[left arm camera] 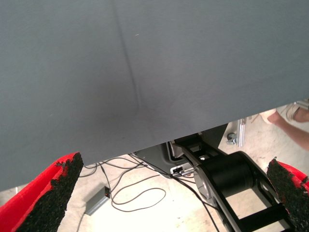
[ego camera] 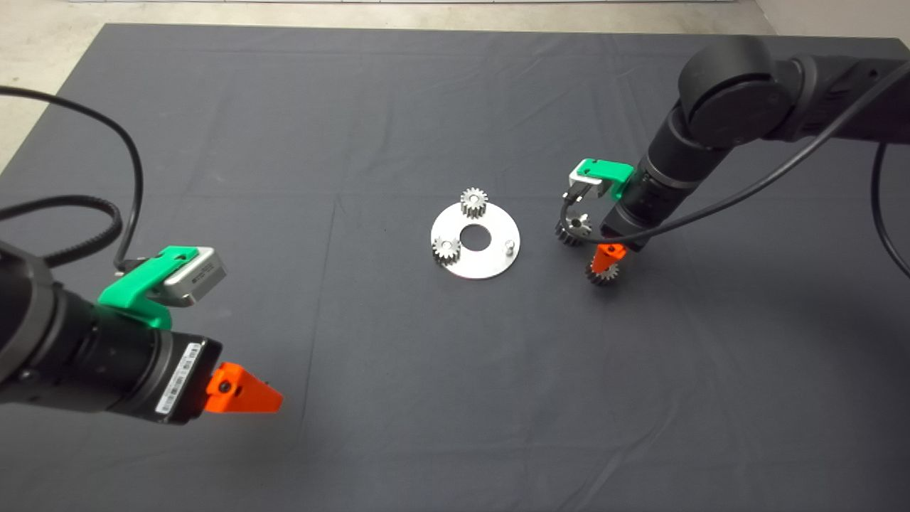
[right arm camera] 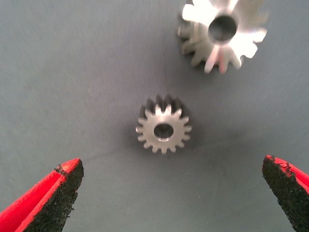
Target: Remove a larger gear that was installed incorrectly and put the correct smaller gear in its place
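Dark cloth, the mat, covers the table, with both black arms reaching over it. At the near left, the left gripper hangs idle; its wrist view shows its fingers spread wide with nothing between, over the mat's edge, with floor, cables, the robot's base and a person's foot beyond, all missing from the head view. Right of centre, the right gripper points down at the mat, jaws wide apart and empty. At centre lies a steel disc carrying two silver gears and one bare pin. Right of the disc, the larger gear lies flat, bore facing up, teeth flaring outward; the head view half hides it behind the wrist, and the wrist view cuts off its far rim. Just nearer, the smaller gear lies flat on the mat, hole up, between the open fingers but untouched; from above, a red finger covers part of it.
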Controlling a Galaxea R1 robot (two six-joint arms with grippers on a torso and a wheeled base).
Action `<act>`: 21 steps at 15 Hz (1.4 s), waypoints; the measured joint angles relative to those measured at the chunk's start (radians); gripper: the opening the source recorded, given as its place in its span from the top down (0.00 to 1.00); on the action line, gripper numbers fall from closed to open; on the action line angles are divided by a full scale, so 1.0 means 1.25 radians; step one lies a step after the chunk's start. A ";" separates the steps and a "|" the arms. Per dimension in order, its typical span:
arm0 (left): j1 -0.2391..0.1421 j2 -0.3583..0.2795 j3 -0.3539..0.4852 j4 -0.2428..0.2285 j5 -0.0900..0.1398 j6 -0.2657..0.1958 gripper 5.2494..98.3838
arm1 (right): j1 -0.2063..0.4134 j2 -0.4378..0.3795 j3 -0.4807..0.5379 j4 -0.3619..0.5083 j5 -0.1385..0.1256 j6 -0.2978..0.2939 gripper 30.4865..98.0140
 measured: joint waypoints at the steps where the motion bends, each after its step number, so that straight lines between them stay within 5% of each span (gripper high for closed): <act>1: 0.000 0.006 0.000 0.000 0.000 0.000 0.00 | -0.005 -0.001 0.001 -0.001 -0.001 -0.005 0.00; 21: 0.000 0.053 0.002 -0.007 0.009 -0.001 0.00 | -0.094 0.016 -0.031 -0.102 0.001 -0.013 0.00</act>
